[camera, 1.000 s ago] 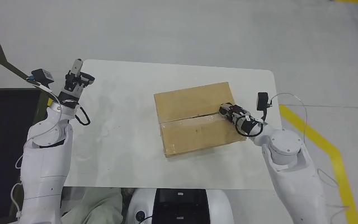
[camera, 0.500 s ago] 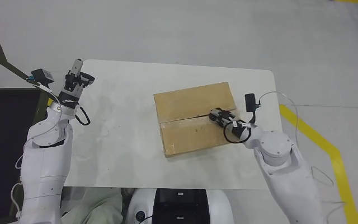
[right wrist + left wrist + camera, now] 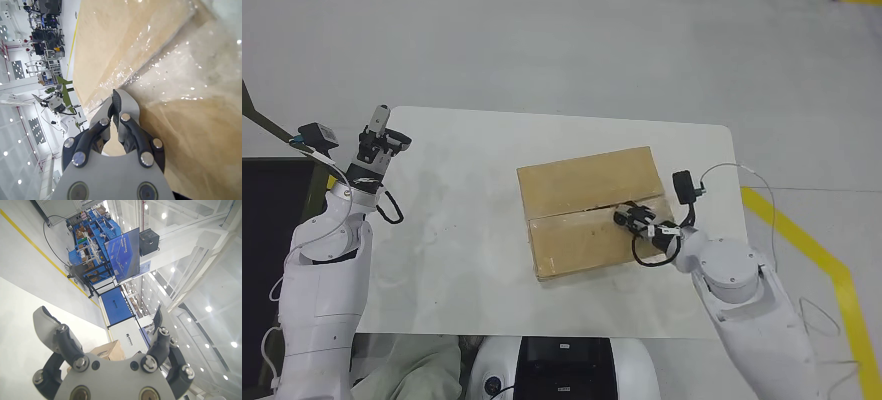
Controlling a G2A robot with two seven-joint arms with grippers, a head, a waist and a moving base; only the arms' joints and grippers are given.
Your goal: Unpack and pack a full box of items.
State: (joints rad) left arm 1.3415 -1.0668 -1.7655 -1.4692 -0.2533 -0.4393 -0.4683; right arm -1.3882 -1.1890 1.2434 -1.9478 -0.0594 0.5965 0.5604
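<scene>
- Our right hand is pinched closed, and we cannot make out anything held in it. Its nose rests on top of the box, right at the seam.
- We see the box lying closed on the tabletop, right of centre. Its long axis runs side to side across us and is turned slightly, so the right end sits a little farther from us.
- We take the seam to be the relation that matters. It runs the length of the box top along that same long axis.
- The right hand lies at a clear slant to the seam, pointing toward our left from the right part of the top. Most of the seam lies ahead of the hand, with only a short stretch behind it.
- In the right wrist view, glossy clear tape covers the seam. We judge the unpacking barely begun, with the flaps down and the tape on.
- Our left hand is spread wide and holds nothing. It is raised at the far left corner of the tabletop, well apart from the box, which lies off to its right.
- We judge the right arm far the nearer, so any travel along the seam falls to it, leftward down the line. The risk would be drifting off that line onto a flap.
</scene>
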